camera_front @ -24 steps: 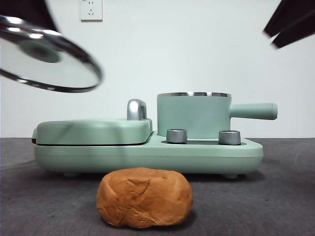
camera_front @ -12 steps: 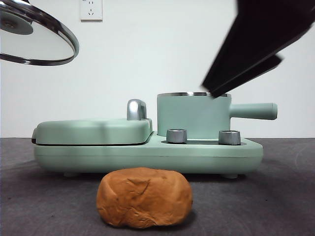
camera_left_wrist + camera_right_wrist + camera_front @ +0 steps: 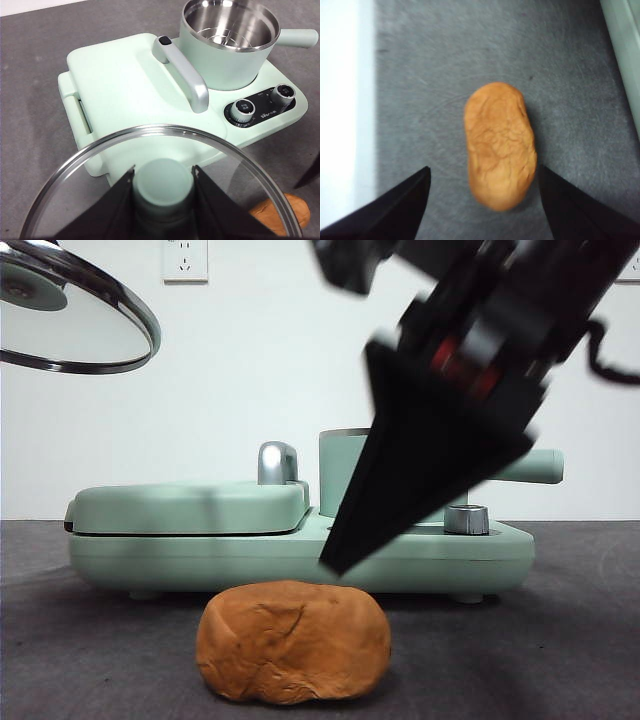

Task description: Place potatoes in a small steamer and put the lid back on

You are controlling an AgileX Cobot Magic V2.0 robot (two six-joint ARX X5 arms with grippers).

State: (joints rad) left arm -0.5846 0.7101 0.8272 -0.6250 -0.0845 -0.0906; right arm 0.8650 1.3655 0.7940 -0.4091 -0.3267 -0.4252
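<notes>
The potato (image 3: 293,642) lies on the grey table in front of the appliance; it also shows in the right wrist view (image 3: 500,144) and in the left wrist view (image 3: 282,214). My right gripper (image 3: 482,200) is open, above the potato with a jaw on each side; in the front view it comes down from the upper right, its tip (image 3: 340,562) just above the potato. My left gripper (image 3: 162,192) is shut on the knob of the glass lid (image 3: 72,320) and holds it high at the left. The small steamer (image 3: 229,42) stands open on the base, its steel inside empty.
The mint green base (image 3: 300,555) holds the closed griddle cover (image 3: 190,508) with its chrome handle (image 3: 182,75) at the left and two steel dials (image 3: 243,111) in front of the steamer. A wall socket (image 3: 185,258) is on the white wall behind.
My right gripper has swung down from the upper right to just above the potato, now hiding much of the steamer. The lid rose a little to the left earlier and now holds still.
</notes>
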